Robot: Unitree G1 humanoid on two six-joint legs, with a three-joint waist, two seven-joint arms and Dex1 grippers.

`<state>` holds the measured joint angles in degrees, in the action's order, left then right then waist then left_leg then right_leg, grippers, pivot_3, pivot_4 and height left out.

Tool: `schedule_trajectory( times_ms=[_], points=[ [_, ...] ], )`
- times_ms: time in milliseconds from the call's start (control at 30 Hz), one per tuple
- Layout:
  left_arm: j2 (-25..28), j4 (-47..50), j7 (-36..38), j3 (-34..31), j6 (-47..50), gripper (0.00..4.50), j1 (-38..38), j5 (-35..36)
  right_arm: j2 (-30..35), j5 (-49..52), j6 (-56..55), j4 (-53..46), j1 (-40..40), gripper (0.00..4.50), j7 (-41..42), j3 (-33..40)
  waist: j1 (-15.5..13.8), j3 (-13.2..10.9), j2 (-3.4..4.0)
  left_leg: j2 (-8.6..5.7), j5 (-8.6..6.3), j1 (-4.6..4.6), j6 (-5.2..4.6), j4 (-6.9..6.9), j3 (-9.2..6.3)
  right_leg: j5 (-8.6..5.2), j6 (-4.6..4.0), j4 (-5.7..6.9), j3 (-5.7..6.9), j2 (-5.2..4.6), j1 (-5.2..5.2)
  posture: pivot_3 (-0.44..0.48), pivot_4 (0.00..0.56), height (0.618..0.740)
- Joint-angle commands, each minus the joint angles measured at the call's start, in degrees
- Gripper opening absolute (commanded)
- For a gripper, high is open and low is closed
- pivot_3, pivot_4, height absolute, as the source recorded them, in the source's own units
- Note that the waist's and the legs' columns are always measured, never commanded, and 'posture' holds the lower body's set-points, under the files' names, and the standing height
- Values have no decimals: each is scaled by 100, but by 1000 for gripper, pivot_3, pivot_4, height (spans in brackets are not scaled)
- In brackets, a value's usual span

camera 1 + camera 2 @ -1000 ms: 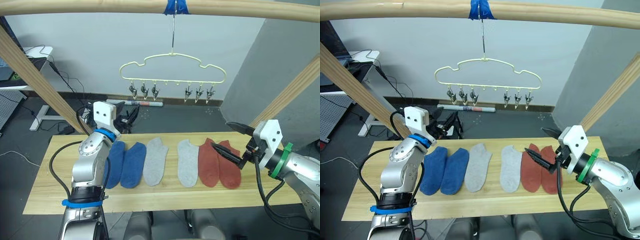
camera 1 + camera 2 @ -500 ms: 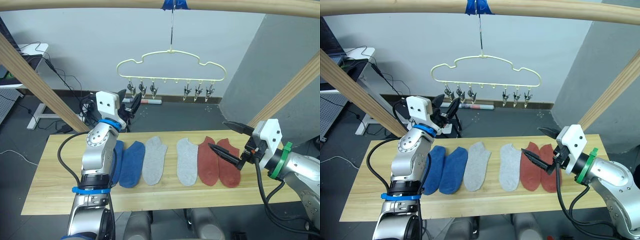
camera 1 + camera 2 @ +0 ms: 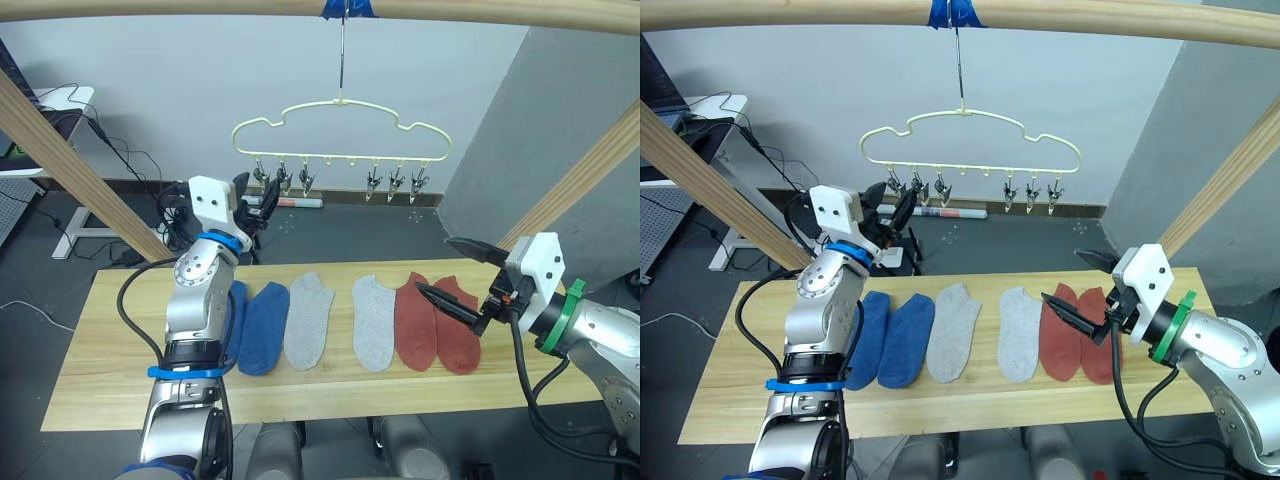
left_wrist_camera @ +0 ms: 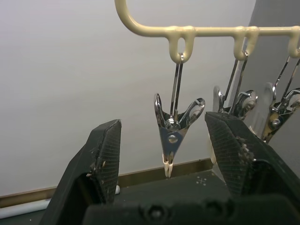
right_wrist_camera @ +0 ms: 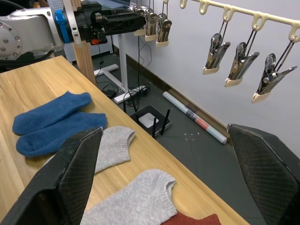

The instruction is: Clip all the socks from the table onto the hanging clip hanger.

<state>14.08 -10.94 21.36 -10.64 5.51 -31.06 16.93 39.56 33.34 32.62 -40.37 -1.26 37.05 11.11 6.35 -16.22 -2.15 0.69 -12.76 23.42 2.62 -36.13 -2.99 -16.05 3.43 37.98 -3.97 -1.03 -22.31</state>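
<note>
While the left gripper (image 4: 164, 154) hangs raised with its two black fingers spread wide on either side of the end metal clip (image 4: 172, 136), nothing is between them yet; the clip dangles untouched, apart from both pads. That clip belongs to the thin pale yellow wire clip hanger (image 3: 342, 130), whose hook hangs from the round wooden pole (image 3: 200, 8) at a wrap of blue tape (image 3: 347, 9).

Over at the other side, the right gripper (image 3: 458, 280) hovers well above the rust red pair, fingers likewise parted and empty.

All six soft ankle socks lie flat in a row on the long light wooden plank table (image 3: 100, 350): two blue socks (image 3: 258, 325) nearest the left arm, two light grey socks (image 3: 340, 320) in the middle, two rust red socks (image 3: 435, 322) on the right. None is clipped yet.

I'd judge the socks light and limp; they will fold and droop once lifted, so a pinch at the cuff edge looks best, leaving fabric free to feed into a clip. The clips seem springy and swing freely, so the hanger may sway when pressed.

A rolled tube (image 5: 194, 117) lies on the floor behind the table; I can read no writing or brand anywhere.
</note>
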Motion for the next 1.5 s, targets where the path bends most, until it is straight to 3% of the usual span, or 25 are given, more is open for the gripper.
schedule_trajectory(
  times_ms=[33, 300, 400, 600, 733, 1033, 1300, 1500],
  points=[
    [-12, 111, -44, -40, -199, 3120, -154, 17, 17, 134, -10, -213, -62, 4500, -43, 100, 0, 0, 0, 0, 0, 0, 0, 0, 0, 0, 0, 0, 0, 0, 0, -252, 303, 740],
    [4, 91, -60, -33, -269, 3120, -189, 15, 9, 124, 15, -218, -62, 4500, -52, 101, 7, 0, 0, 0, 0, 0, 0, 1, 1, -1, 1, -1, 0, 0, -1, -252, 303, 740],
    [2, 58, -34, -22, -279, 2533, -222, 21, 6, 118, 10, -191, -69, 4500, -49, 99, 7, 0, 0, 0, 0, 1, 0, 1, 0, -1, 1, -1, 0, 0, -1, -252, 300, 740],
    [26, -25, 47, 7, -314, 783, -301, 14, 0, 109, 3, -156, -83, 4500, -40, 82, 7, 0, 0, 0, 0, 2, 0, 1, 0, -1, 2, -2, 1, 0, -1, -251, 299, 740],
    [70, 22, 102, 24, -326, 185, -269, -16, 2, 102, 1, -145, -81, 4500, -32, 72, 8, 0, 0, 0, 0, 2, 0, 2, 0, -1, 2, -4, 1, 0, -1, -249, 298, 740],
    [295, 408, 255, 135, -202, 128, -74, -67, 36, -837, -85, 279, 328, 4500, -367, -314, 5, -1, 0, 1, 0, 4, 0, 3, -1, -1, 2, -5, 1, -1, -3, -230, 294, 740],
    [438, 939, 427, 304, 200, 128, 55, 7, -917, -1862, 145, 1537, 330, 4500, -1756, -707, 6, -5, 5, 4, 0, 4, 1, 5, 0, -1, 3, -4, -2, -3, -6, -215, 303, 740],
    [428, 1075, 476, 353, 401, 128, 48, 33, -1796, -2524, -427, 3196, -154, 4500, -2629, -824, 7, -20, 14, 4, 0, 4, 1, 5, 1, -1, 2, -4, -4, -3, -7, -208, 310, 740]
  ],
)
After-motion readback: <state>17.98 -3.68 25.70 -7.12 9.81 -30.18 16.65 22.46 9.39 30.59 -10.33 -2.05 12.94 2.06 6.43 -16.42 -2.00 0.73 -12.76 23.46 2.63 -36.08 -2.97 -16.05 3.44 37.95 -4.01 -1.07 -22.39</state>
